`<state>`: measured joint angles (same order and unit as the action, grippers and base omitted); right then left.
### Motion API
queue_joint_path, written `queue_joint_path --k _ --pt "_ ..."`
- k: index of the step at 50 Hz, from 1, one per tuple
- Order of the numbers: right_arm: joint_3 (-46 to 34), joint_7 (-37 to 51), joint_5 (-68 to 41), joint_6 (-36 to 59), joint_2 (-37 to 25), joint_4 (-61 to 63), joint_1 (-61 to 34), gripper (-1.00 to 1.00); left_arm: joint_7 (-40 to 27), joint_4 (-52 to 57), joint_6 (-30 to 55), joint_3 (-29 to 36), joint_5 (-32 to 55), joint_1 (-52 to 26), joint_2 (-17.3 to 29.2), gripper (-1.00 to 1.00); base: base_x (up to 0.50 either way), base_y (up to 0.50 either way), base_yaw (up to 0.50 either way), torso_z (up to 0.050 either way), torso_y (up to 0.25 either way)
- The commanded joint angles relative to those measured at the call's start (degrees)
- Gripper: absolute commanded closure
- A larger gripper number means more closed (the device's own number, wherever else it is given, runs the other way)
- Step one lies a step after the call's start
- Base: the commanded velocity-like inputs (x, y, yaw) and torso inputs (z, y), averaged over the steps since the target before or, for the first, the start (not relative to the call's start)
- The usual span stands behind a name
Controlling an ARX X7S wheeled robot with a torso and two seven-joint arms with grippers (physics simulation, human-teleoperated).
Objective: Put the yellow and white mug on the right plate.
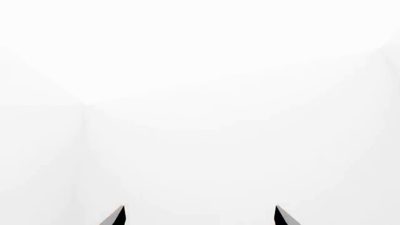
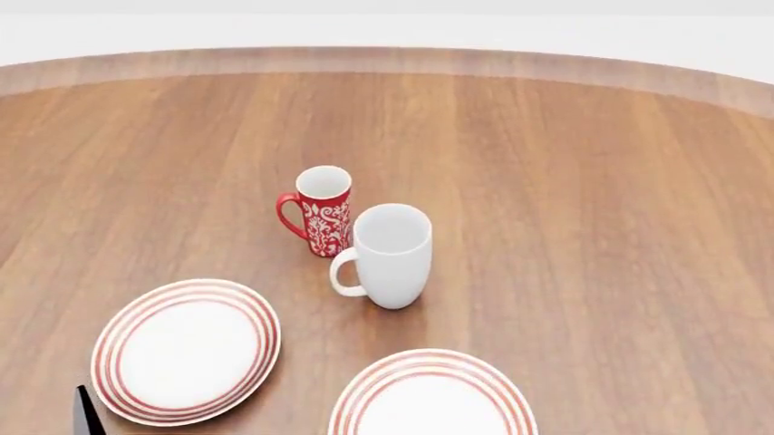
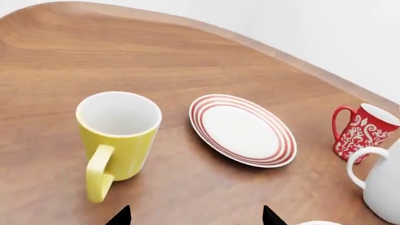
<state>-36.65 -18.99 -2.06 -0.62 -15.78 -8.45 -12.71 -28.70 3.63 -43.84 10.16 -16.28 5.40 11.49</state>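
Yellow and white mug (image 3: pixel 119 136) stands unheld before the right pincer (image 3: pixel 195 216), spread wide, tips cropped.

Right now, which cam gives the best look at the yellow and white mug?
Right wrist view. The yellow and white mug stands upright there, whole, handle toward the camera, beside a red-ringed plate. The head view shows only the red mug, white mug and two plates. The left wrist view is blank white.

Glossy, seemingly ceramic yellow and white mug (image 3: pixel 119 136); satin wood table (image 2: pixel 581 181).
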Motion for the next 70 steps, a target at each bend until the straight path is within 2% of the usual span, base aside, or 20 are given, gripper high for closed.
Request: queue_joint_path --k 1,10,33,38,39,40,62,70 --pt "-1.41 -4.2 1.69 0.79 1.7 -2.2 -1.97 -1.0 1.04 1.42 0.51 -1.18 -0.9 0.51 -0.75 -1.0 0.0 0.0 0.0 0.0 0.0" --pt "-3.31 -4.67 2.66 -0.23 4.66 -8.27 -4.96 -1.0 1.48 5.11 3.02 -1.46 -0.46 1.15 -0.43 -1.0 0.0 0.0 0.0 0.0 0.0" --pt "-9.96 -5.73 6.99 -4.72 6.29 -14.61 -5.25 -1.0 0.75 6.91 4.19 -0.94 -0.96 1.45 0.24 -1.0 0.0 0.0 0.0 0.0 0.0" --pt "-10.35 -5.5 7.15 -5.0 6.5 -15.08 -5.34 -1.0 0.61 7.27 4.42 -0.77 -1.13 1.62 0.35 -1.0 0.0 0.0 0.0 0.0 0.0" --pt "-9.26 -3.92 6.39 -4.23 9.92 -16.72 -7.39 -1.0 0.81 6.93 4.8 -0.55 -1.27 1.6 0.4 -1.0 0.0 0.0 0.0 0.0 0.0" --pt "-9.13 -3.74 6.3 -3.31 10.15 -16.02 -7.53 -1.0 0.75 6.79 4.81 -0.5 -1.22 1.57 0.41 -1.0 0.0 0.0 0.0 0.0 0.0" --pt "-11.1 -2.05 5.79 -1.92 12.64 -16.2 -8.52 -1.0 -0.03 6.53 5.01 0.36 -1.08 1.52 1.12 -1.0 0.0 0.0 0.0 0.0 0.0" --pt "-9.88 -0.97 2.64 0.06 14.09 -16.49 -9.01 -1.0 -0.14 6.69 5.19 0.72 -0.98 1.55 1.42 -1.0 0.0 0.0 0.0 0.0 0.0"
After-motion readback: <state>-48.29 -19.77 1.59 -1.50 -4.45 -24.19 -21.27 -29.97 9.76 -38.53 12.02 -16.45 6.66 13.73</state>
